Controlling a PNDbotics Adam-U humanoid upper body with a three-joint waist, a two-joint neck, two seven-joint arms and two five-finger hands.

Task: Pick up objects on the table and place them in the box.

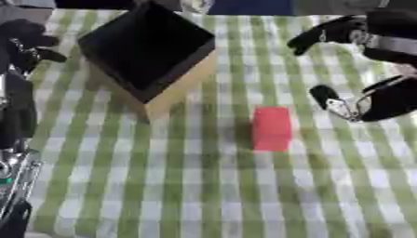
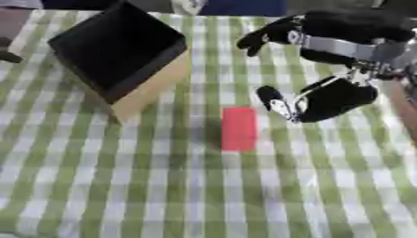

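Observation:
A red block (image 1: 271,128) lies on the green-and-white checked cloth, a little right of centre. The box (image 1: 151,51), black inside with tan cardboard sides, stands open at the upper left. My right hand (image 2: 326,95) hovers just up and right of the red block, fingers spread and open, with one finger (image 2: 262,35) stretched left toward the box and a lower fingertip (image 2: 271,100) close to the block's top corner. It holds nothing. My left hand (image 1: 24,44) shows dark at the left edge, beside the box.
The checked tablecloth (image 1: 187,186) covers the whole table. My left arm (image 1: 16,153) runs down the left edge of the left eye view. Dark and blue shapes line the far edge.

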